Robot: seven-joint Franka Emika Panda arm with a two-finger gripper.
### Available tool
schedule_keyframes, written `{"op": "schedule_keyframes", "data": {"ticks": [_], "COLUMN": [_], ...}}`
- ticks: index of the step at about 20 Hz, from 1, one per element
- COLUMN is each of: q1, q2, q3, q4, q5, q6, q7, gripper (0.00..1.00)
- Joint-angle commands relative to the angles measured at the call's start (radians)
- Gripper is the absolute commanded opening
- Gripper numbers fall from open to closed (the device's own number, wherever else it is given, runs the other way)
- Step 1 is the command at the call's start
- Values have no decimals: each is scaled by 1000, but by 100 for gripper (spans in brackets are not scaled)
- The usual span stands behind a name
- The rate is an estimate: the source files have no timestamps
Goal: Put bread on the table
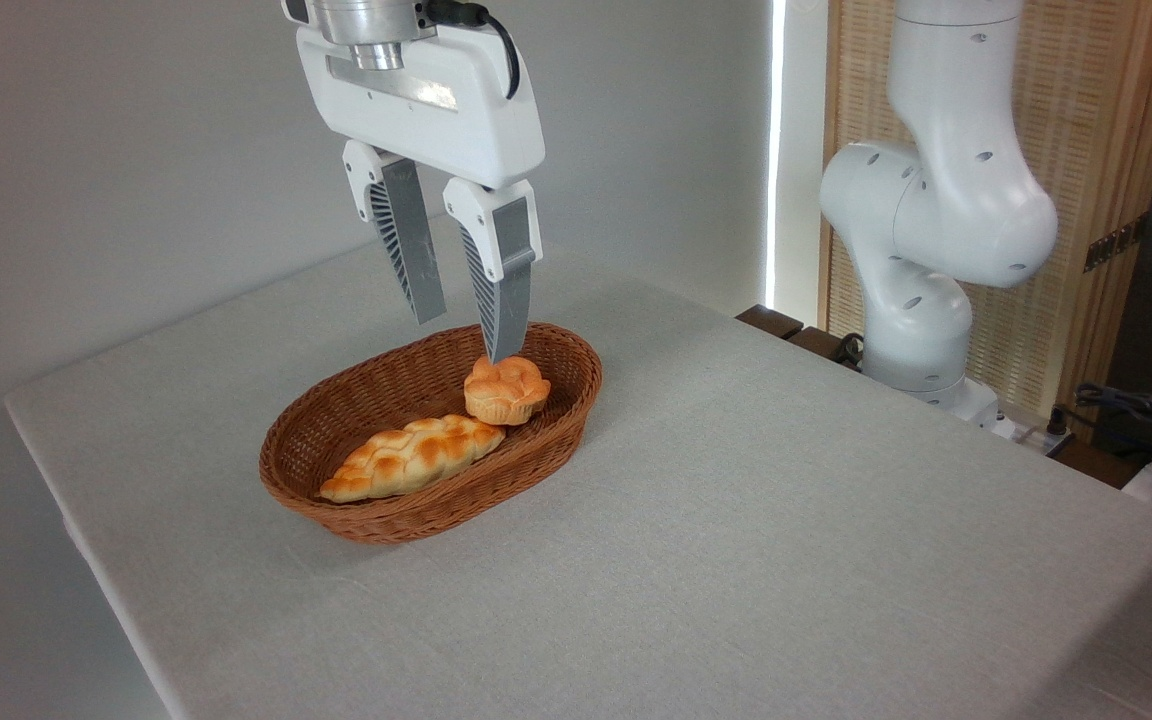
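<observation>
The small round golden-orange bread (506, 390) with a knotted top rests in the right end of an oval brown wicker basket (376, 515), leaning on the longer braided loaf (412, 456). The basket stands on the light grey-white table (786, 520). My gripper (466, 338) hangs above the basket's back part, open, with nothing between its fingers. Its right fingertip (503, 345) shows just above the bread's top; whether they touch I cannot tell. The left finger (416, 270) hangs over the basket's back rim.
The arm's white base and lower joints (936, 240) stand off the table's far right edge. Dark cables and gear (1151, 420) lie beyond the right edge. A grey wall runs behind the table, and a wooden slatted screen (1086, 180) stands behind the arm.
</observation>
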Motion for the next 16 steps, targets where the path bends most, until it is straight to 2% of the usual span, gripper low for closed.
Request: {"op": "schedule_keyframes", "data": {"ticks": [1,9,12,15,16], "q1": [-3,-7,-13,-36,-61], "q2": [7,-7,-51,-98,-106], "q3": [6,2,-6,-6,-6], "q4": [15,-18,-91,-174,-200], "q5": [7,0,-2,-42,-52], "q6": [-27,-30,-16,-13,-10], "q7": [8,-5,-5,-5,-5], "gripper": [100,100,100,100,100]}}
